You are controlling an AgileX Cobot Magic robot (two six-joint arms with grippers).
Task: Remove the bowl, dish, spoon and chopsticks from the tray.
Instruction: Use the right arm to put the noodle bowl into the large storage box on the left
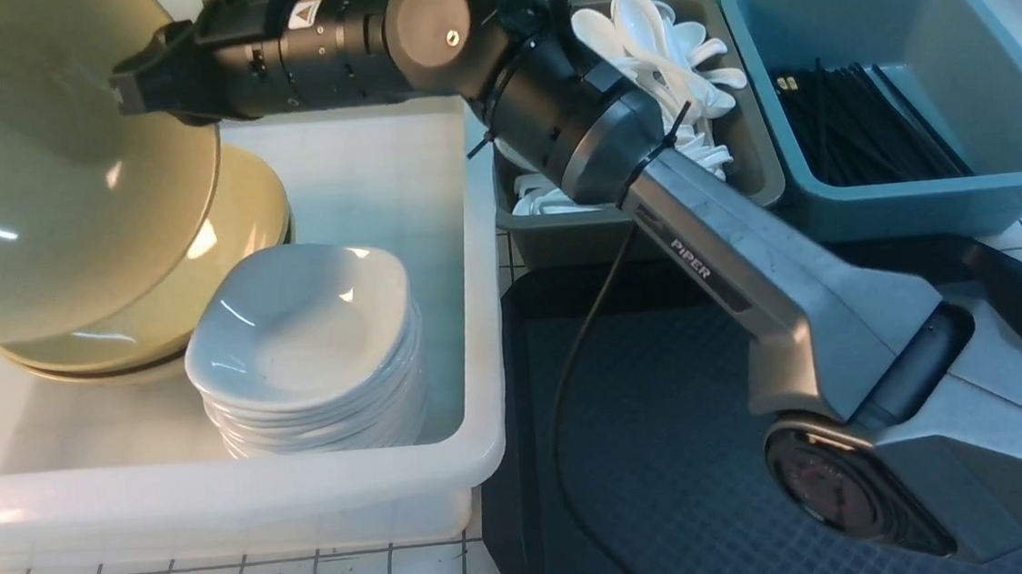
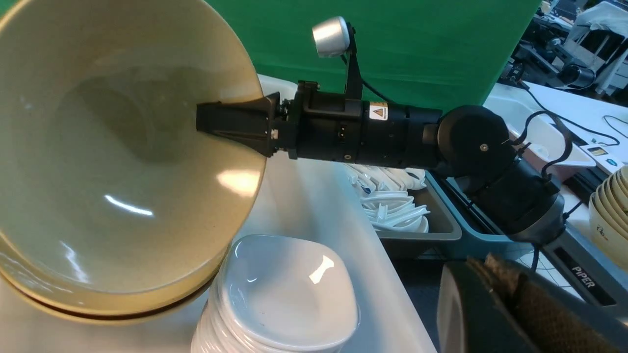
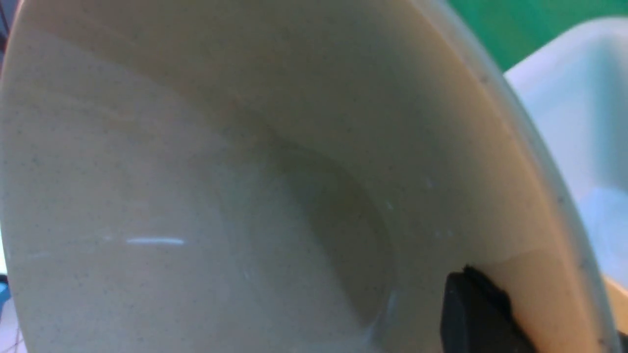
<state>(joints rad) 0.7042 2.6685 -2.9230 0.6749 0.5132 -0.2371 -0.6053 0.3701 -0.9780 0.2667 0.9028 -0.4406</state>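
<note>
The right arm reaches across to the far left and holds the bowl (image 1: pixel 37 169) up in the air, tipped on its side, over the white tub (image 1: pixel 451 456). The right jaws (image 2: pixel 230 125) are almost fully closed and pinch the bowl's rim, 1 finger inside the bowl and 1 behind it.

Under the held bowl sits a stack of yellow bowls (image 1: pixel 226 255) in the far left part of the tub. Just to its right, nearer us, is a pile of small white dishes (image 1: pixel 306 349).

The step now looks like putting the bowl down on the stack. To do it well, the arm should turn the bowl flat first. Then it should line it up right over the stack and go down slowly. It should keep clear of the white dishes beside it. The jaws should let go only when the bowl rests on the stack, because the bowl is shiny and could slip or bang.

The black tray (image 1: pixel 667 421) lies on the worktop to the right of the tub. The part of it that shows has nothing on it. Behind it, 1 grey bin (image 1: pixel 740 187) holds white spoons (image 1: pixel 656 38) and a blue bin (image 1: pixel 906 201) holds black chopsticks (image 1: pixel 863 122).

The left jaws are closed.
</note>
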